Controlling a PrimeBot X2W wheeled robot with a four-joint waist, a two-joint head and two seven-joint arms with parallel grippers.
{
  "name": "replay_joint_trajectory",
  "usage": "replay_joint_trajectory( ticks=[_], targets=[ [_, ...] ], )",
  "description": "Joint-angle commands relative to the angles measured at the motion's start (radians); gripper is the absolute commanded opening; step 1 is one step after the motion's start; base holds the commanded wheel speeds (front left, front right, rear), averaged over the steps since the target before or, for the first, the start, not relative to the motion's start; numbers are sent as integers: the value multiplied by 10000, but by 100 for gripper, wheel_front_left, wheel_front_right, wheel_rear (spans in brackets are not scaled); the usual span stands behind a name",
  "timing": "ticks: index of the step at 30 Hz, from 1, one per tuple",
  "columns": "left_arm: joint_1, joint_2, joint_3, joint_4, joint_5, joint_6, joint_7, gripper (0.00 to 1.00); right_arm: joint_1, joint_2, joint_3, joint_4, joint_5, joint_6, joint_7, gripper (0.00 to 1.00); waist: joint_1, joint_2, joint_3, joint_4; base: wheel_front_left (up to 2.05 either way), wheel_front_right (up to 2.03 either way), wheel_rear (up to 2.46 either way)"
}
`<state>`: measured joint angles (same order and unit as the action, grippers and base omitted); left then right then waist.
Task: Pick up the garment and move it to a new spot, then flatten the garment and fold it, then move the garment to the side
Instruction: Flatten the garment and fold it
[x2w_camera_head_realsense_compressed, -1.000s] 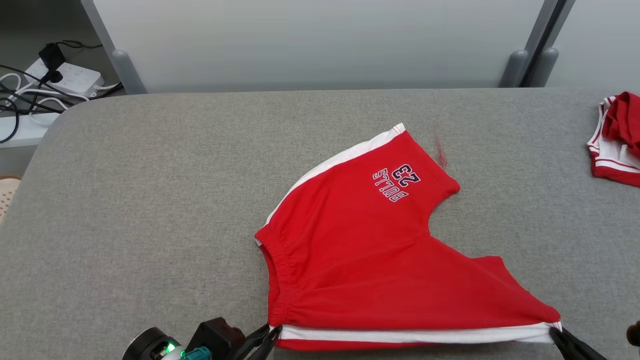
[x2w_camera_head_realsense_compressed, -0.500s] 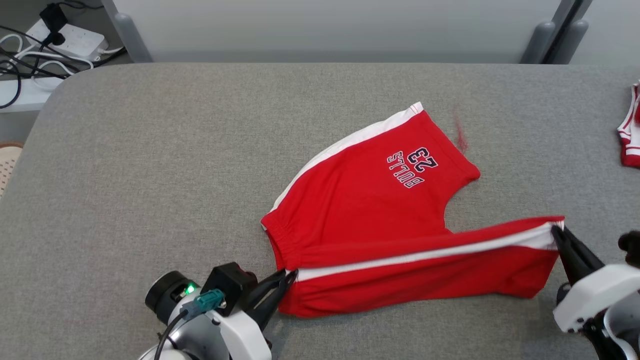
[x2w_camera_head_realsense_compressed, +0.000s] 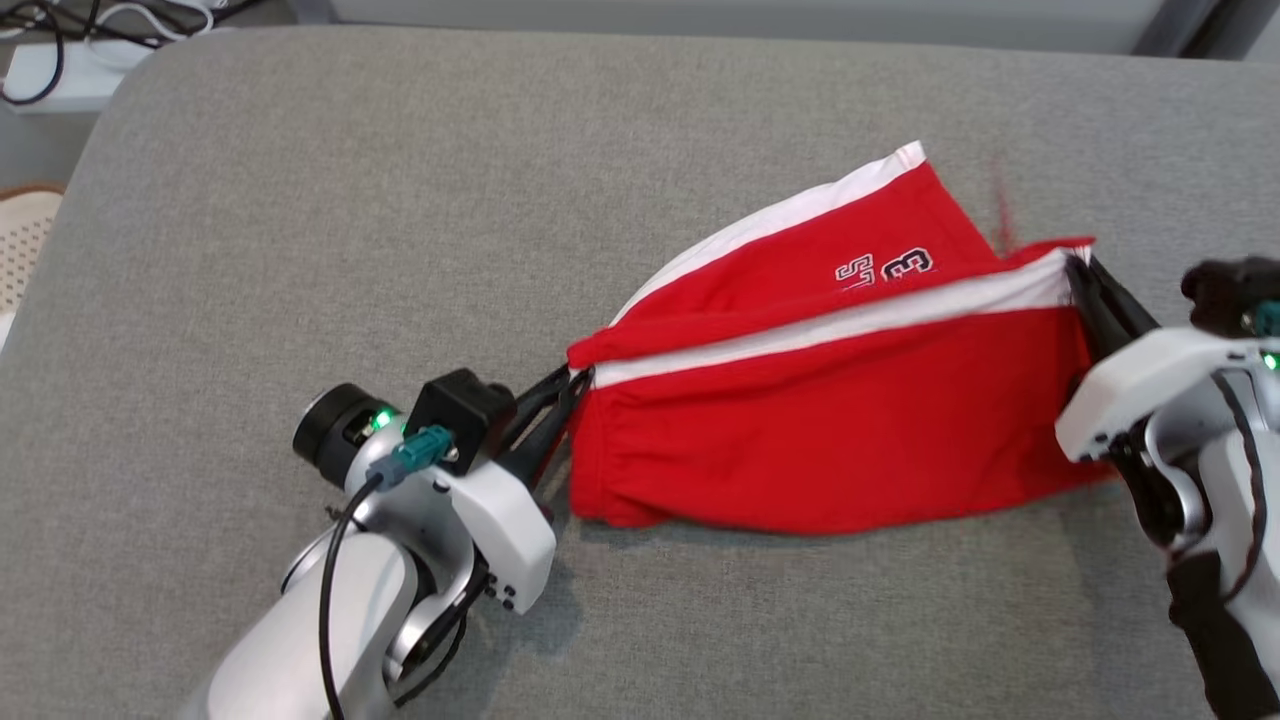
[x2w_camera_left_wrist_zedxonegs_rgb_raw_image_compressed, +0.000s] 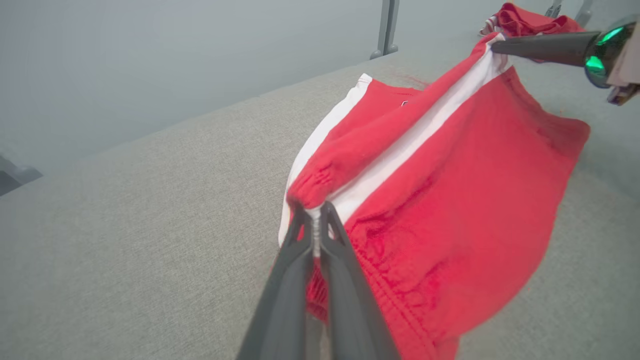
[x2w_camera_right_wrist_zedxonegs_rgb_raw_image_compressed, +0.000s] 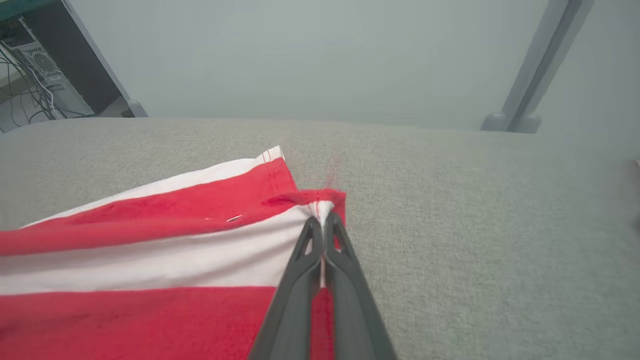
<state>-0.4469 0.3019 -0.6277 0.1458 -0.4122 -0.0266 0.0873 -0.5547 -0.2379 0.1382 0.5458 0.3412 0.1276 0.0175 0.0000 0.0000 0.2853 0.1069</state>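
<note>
Item: red shorts (x2w_camera_head_realsense_compressed: 830, 440) with white side stripes, centre-right of the head view, on the grey padded table (x2w_camera_head_realsense_compressed: 300, 220). We note one half lifted and stretched taut between both grippers, above the half that lies flat, whose printed lettering partly shows. At centre frame, the left gripper (x2w_camera_head_realsense_compressed: 574, 380) has its fingers clenched on the waistband end of the white stripe. At the right edge, the right gripper (x2w_camera_head_realsense_compressed: 1076, 268) has its fingers clenched on the hem end. We list a second red garment (x2w_camera_left_wrist_zedxonegs_rgb_raw_image_compressed: 525, 20) in the upper right of the left wrist view.
</note>
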Motion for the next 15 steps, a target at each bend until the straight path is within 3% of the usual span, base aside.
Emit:
replay_joint_trajectory(
  ticks=[1, 15],
  targets=[
    [-476, 189, 415, -155, 71, -41, -99, 0, -274, -116, 219, -111, -7, 31, -145, 0, 0, 0, 168, 130, 0, 0, 0],
    [-1658, -267, 482, 1240, 321, 200, -669, 0, -3843, -386, 2538, 3268, 900, 31, -1094, 0, 0, 0, 1119, 737, 0, 0, 0]
  ],
)
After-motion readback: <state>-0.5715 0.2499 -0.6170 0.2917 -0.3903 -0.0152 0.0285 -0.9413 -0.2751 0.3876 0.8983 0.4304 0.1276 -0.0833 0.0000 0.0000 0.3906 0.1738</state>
